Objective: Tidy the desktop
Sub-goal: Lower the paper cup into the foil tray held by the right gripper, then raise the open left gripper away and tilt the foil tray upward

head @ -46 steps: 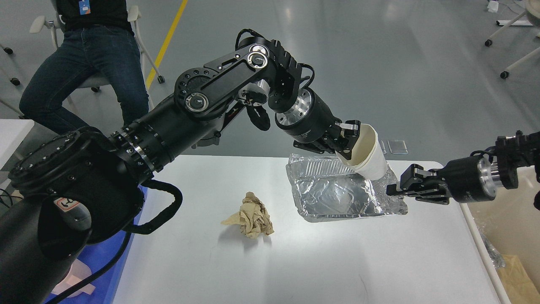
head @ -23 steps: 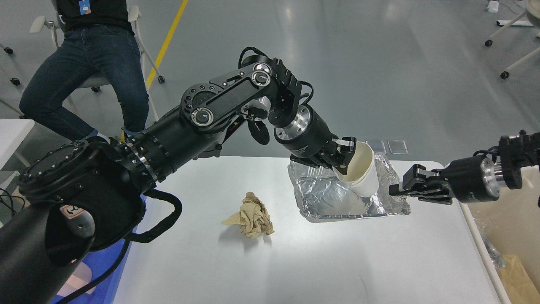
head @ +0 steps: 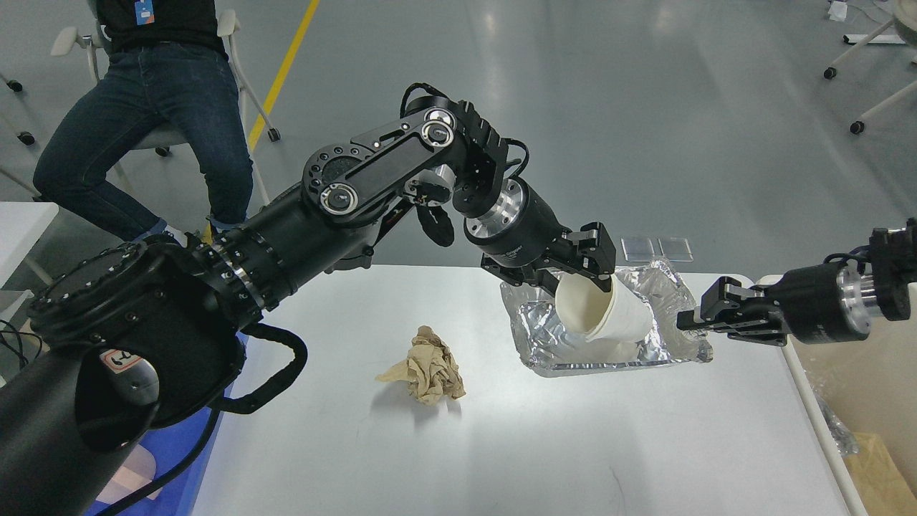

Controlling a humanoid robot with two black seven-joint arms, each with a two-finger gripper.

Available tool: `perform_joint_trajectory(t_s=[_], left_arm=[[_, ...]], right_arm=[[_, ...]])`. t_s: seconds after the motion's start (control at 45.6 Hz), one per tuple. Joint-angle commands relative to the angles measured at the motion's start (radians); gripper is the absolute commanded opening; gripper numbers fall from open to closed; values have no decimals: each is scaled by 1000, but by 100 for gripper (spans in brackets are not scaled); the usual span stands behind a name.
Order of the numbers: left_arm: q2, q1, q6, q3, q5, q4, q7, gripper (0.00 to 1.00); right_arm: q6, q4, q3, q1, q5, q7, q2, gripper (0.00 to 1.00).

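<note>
- Head view, far left: a seated person [head: 143,107] in dark jeans is on a chair beyond the table, on the grey floor, near a yellow floor line [head: 283,72].
- At the lower left edge a blue tray [head: 161,459] shows beside the table, mostly hidden behind the thick part of the left arm.
- White and slightly glossy, the desktop [head: 501,444] fills the lower middle of the view, its near half bare.
- A crumpled brown paper wad [head: 428,367] lies on the desktop left of centre, apart from everything else.
- The left gripper [head: 582,266] reaches in over the far part of the desktop; its jaws are closed on the rim of a white paper cup [head: 609,315], which is tilted with its mouth facing the camera and to the left.
- The cup is over a crinkled foil tray [head: 534,337] and partly inside it; whether it touches the foil cannot be told.
- The foil tray is held in the air above the far right of the desktop.
- The right gripper [head: 693,320] comes in from the right and pinches the foil tray's right edge with closed jaws.
- Beyond the right edge of the desktop stands a cream bin [head: 845,380], with some crumpled material visible inside.
</note>
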Motion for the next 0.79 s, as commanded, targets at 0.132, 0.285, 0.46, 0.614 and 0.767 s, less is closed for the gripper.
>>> perform_joint_trajectory(t_s=[0.132,0.285,0.46,0.614,0.767], left_arm=[[21,-14,0,-66,-12,0,1,93],[68,-19,0,-134,-14,0,1,94],[136,-35,0,-169,-15,-2,1,95],[191,-32,0,-197,-20,-5,1,96],[217,-9,0,-218,-98,-8,1,97]], right_arm=[[0,5,1,-1,0,1,-18,0],[25,5,5,-2,0,1,-23,0],[31,5,9,-2,0,1,-21,0],[61,5,15,-2,2,1,-20,0],[132,0,31,-5,20,3,-11,0]])
